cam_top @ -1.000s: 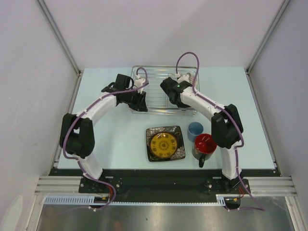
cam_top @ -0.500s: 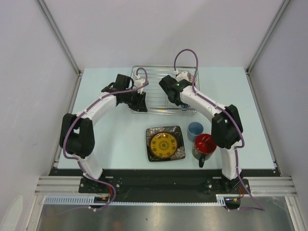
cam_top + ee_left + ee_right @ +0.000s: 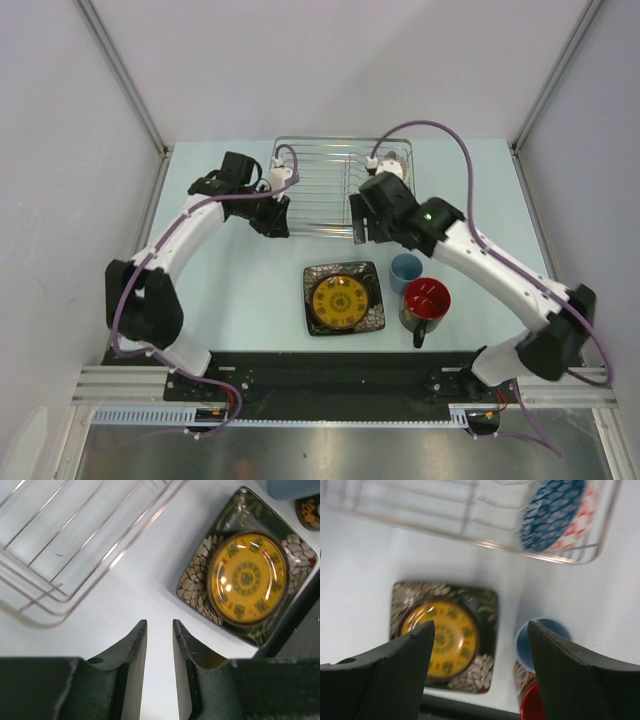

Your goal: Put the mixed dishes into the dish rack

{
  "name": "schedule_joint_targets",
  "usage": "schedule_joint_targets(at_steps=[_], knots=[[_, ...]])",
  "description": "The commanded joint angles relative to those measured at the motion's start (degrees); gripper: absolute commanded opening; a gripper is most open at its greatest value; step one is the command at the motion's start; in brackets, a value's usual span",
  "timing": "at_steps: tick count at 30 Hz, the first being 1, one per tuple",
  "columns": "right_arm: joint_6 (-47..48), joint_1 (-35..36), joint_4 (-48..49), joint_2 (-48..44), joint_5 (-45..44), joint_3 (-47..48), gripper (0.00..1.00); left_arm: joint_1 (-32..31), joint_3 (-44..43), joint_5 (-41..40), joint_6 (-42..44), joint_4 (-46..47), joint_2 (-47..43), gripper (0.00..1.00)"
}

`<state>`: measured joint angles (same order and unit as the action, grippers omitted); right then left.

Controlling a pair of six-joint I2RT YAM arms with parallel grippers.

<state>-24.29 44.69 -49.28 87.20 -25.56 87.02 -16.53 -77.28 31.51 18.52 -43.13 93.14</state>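
The silver wire dish rack (image 3: 320,185) stands at the back middle. The blue patterned bowl (image 3: 552,512) lies in its right end on the pinkish-beige bowl (image 3: 582,515). The dark square plate with the yellow centre (image 3: 344,298), the light-blue cup (image 3: 406,270) and the dark mug with the red inside (image 3: 425,302) stand on the table in front. My left gripper (image 3: 272,220) is slightly open and empty, just off the rack's left front corner (image 3: 45,615). My right gripper (image 3: 362,228) is wide open and empty, above the rack's front edge, with the plate (image 3: 442,635) and cup (image 3: 540,637) below.
White walls with metal posts (image 3: 125,80) close in the pale table (image 3: 230,290) on three sides. The arm bases sit on a black rail (image 3: 330,375) along the near edge. The mug stands tight against the cup and near the plate's right edge.
My right arm has drawn back from inside the rack toward the near side, gripper open. My left gripper has shifted a little left and away from the rack's corner.
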Motion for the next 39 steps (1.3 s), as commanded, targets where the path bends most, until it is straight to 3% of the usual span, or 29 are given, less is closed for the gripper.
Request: schedule_joint_targets(at_steps=[1, 7, 13, 21, 24, 39], knots=[[2.67, 0.92, 7.52, -7.55, 21.59, -12.82, 0.79, -0.07, -0.69, 1.71, 9.86, -8.01, -9.99, 0.31], [2.59, 1.72, 15.17, -10.47, 30.22, -23.55, 0.69, -8.15, 7.92, -2.31, 11.1, -8.11, -17.46, 0.31], [3.81, 2.07, 18.86, -8.36, 31.89, -28.39, 0.7, -14.39, 14.78, -3.64, 9.86, -1.26, -17.74, 0.31], [3.64, 2.77, 22.47, -4.59, 30.84, -32.44, 0.7, -16.69, 17.86, -5.49, 11.27, 3.58, -13.87, 0.29], [3.64, 3.92, 22.99, -3.53, 29.25, -33.67, 0.7, -17.83, 18.56, -9.07, 10.66, 5.43, -12.38, 0.2], [1.88, 3.83, 27.65, -0.8, 29.78, -38.59, 0.72, -18.45, 24.45, -9.53, 15.93, 8.5, -11.32, 0.19]])
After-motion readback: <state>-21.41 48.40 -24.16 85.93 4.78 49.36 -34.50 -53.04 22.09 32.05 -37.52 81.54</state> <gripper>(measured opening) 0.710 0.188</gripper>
